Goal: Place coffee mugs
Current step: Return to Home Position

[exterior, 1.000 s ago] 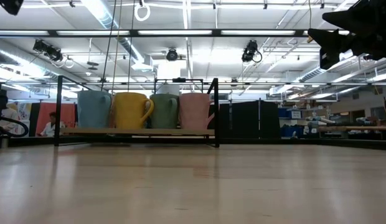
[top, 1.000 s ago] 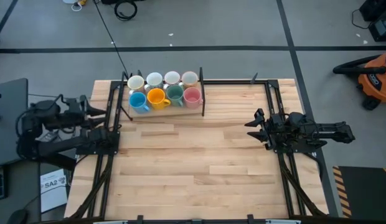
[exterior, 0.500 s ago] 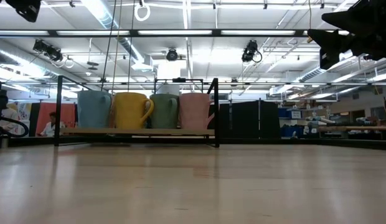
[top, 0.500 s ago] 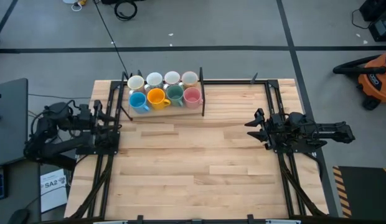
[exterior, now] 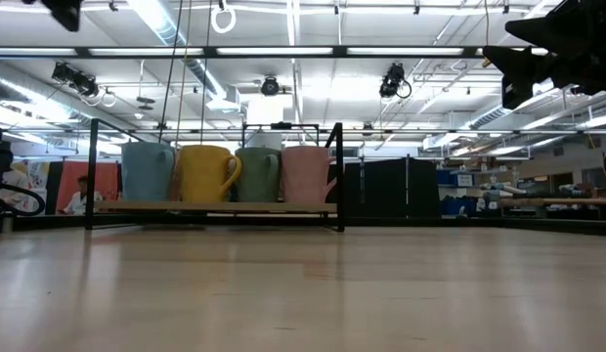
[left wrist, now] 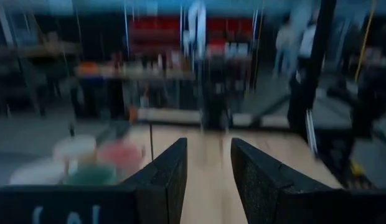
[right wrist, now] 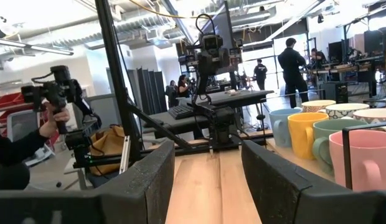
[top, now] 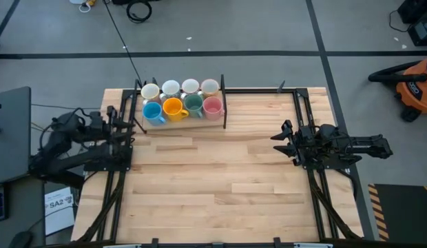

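Note:
Eight coffee mugs stand upright on their bases in a black-framed rack (top: pixel 224 110) at the table's far edge. The back row holds several white or cream mugs (top: pixel 171 87). The front row holds a light blue mug (top: pixel 153 112), an orange mug (top: pixel 173 108), a dark green mug (top: pixel 193 104) and a pink mug (top: pixel 212 106). My left gripper (top: pixel 125 125) hovers open at the table's left edge, just left of the rack (left wrist: pixel 208 174). My right gripper (top: pixel 277 136) hangs open on the right side, well clear of the mugs (right wrist: pixel 208 180).
Black frame rails (top: pixel 303 117) run along the table's left and right sides. Bare wooden tabletop (top: pixel 213 172) fills the middle and near part. An orange vacuum (top: pixel 413 83) stands on the floor at the right. A person holding a device (right wrist: pixel 50 118) stands beyond the table.
My left arm has swung from off the table's left edge toward the right, nearing the rack of mugs, and its wrist view is blurred with motion. The mugs and my right arm have stayed where they were.

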